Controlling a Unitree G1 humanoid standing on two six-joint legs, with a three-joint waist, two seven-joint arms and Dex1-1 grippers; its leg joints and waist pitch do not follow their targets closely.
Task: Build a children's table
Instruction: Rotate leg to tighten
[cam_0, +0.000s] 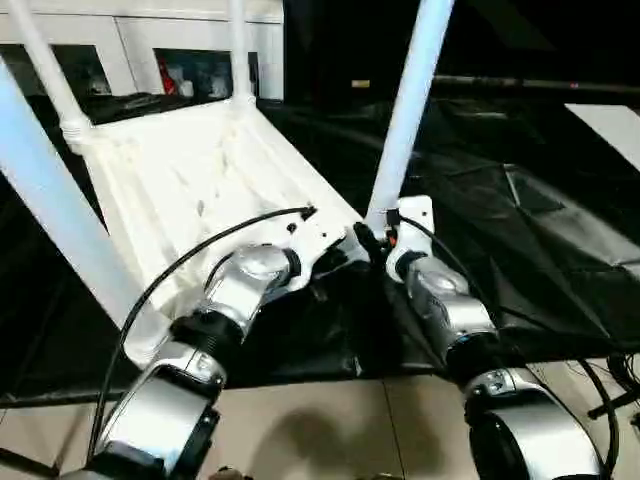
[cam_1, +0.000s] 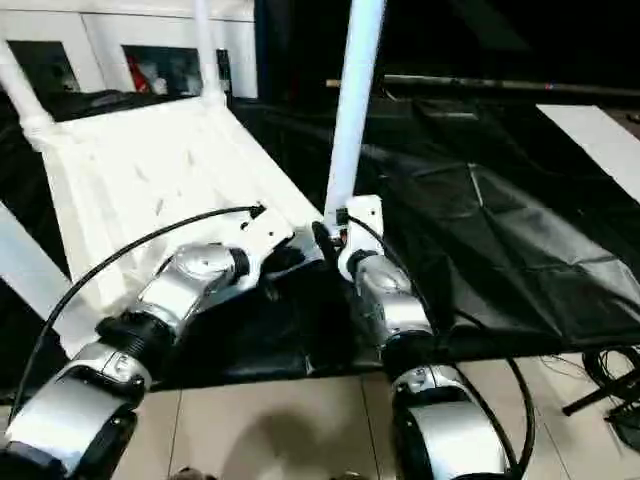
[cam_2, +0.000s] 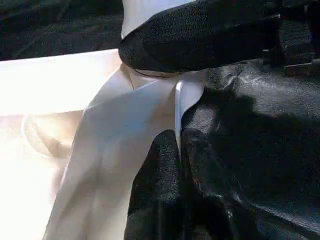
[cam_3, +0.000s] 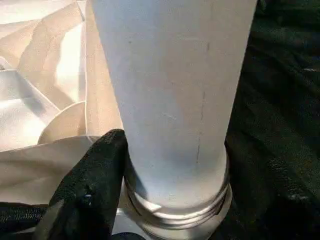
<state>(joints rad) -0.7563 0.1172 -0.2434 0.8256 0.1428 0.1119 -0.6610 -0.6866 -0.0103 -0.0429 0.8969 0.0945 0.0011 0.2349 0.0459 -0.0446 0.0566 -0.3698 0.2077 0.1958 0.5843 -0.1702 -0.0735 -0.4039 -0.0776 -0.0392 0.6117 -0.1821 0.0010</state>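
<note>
Right gripper: black textured fingers clasp the base of the leg, frame centre.
Left gripper: fingers pinch the tabletop rim at that corner.
Leg: smooth white tapered tube, threaded collar at the socket, upright.
Tabletop: ribbed white plastic, underside up, upper left, on black sheet.
Arms: silver forearms reach up from the bottom edge.

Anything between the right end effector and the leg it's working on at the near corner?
Nothing: in the right wrist view a black finger of the right end effector lies directly against the leg, just above its threaded base.
</note>
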